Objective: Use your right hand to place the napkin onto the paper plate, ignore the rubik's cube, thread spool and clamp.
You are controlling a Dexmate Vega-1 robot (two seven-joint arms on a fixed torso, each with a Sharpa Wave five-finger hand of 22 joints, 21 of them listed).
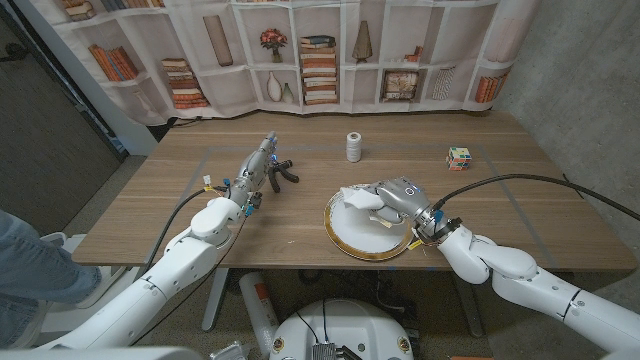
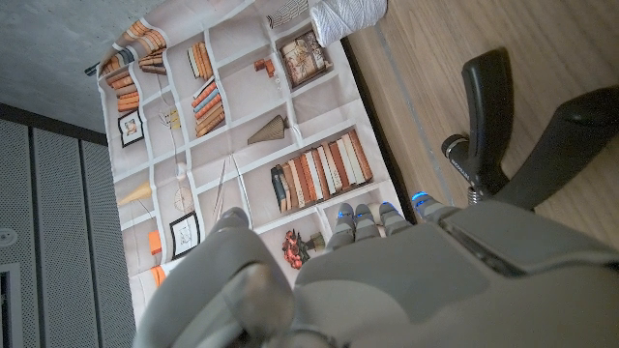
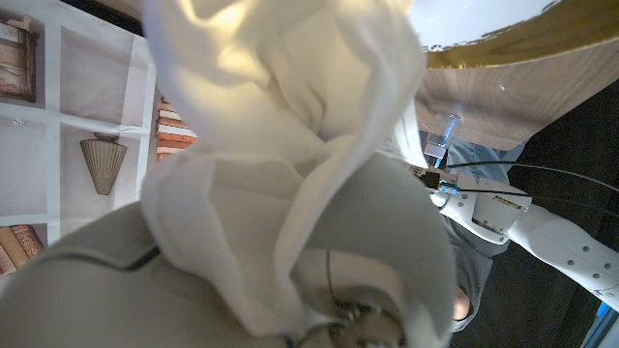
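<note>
The right hand (image 1: 393, 195) is reaching over the paper plate (image 1: 352, 241) and is gripping the napkin (image 1: 357, 197), its fingers closed around the crumpled white cloth. In the head view the napkin is sitting over the plate's far left part, bunched up, with its longer side running roughly from the hand toward the robot's left; whether it is touching the plate cannot be told from there. The right wrist view is giving what the head view is not: the napkin (image 3: 280, 155) is hanging in loose folds right against the hand (image 3: 193, 290), with the plate's gold rim (image 3: 522, 43) just beyond it.

The left hand (image 1: 256, 165) is held above the wooden table (image 1: 520, 160) well apart from the plate, fingers stretched out and holding nothing, beside the black clamp (image 1: 283, 172). The left wrist view is showing that clamp (image 2: 493, 126) close up, and the thread spool (image 2: 348, 14). In the head view the thread spool (image 1: 354, 147) is standing upright behind the plate, and the rubik's cube (image 1: 459, 157) is lying toward the robot's right.
</note>
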